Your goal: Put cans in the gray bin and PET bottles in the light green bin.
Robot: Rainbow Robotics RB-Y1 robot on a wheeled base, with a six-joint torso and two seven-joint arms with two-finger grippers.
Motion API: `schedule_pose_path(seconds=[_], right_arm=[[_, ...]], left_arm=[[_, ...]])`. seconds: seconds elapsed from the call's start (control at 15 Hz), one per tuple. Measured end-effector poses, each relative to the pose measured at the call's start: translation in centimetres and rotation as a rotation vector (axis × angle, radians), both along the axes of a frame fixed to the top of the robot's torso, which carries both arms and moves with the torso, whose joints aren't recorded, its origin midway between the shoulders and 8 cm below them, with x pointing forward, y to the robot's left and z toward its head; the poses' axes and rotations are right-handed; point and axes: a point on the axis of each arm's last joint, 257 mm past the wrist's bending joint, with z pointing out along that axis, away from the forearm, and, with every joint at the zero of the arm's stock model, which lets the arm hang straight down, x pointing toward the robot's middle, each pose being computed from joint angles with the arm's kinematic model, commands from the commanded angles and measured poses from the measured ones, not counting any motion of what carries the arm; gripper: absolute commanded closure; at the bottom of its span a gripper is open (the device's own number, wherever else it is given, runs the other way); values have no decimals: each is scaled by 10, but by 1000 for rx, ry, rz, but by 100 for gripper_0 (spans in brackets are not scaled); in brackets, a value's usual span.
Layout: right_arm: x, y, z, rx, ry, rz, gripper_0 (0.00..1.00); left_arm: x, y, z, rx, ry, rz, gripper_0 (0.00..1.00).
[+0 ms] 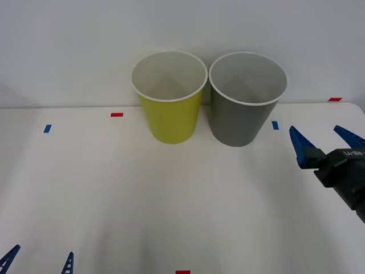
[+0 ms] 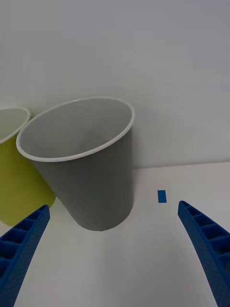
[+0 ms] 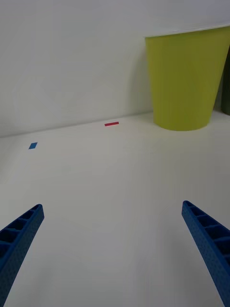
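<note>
Gray bin (image 1: 246, 111) beside light green bin (image 1: 169, 105); right pincer (image 1: 325, 138) wide, empty; left pincer (image 1: 39, 262) wide, partly cropped.

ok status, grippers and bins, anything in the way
Right gripper open, empty, beside gray bin. Left gripper open, low at near edge. Light green bin upright, touching gray. No can on table.

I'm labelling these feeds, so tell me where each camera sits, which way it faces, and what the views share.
Front view: above the arms, looking forward and down at the table; right gripper at right, left gripper at the near left edge.
Right wrist view: on the right wrist, facing the gray bin between open blue jaws.
Left wrist view: on the left wrist, facing the light green bin between open jaws.
Shared: all three show the light green bin.
</note>
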Motion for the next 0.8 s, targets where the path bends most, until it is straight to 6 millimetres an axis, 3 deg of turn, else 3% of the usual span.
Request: schedule_pose_path(seconds=[0.33,0.6,0.73,0.8], right_arm=[[-2,1,-4,23,6,-9,8],[9,10,17,3,-142,-11,8],[16,2,8,-32,-240,-41,8],[16,-3,-6,-55,-264,-53,8]], left_arm=[[0,0,0,0,0,0,0],[0,0,0,0,0,0,0],[0,0,0,0,0,0,0],[0,0,0,0,0,0,0]])
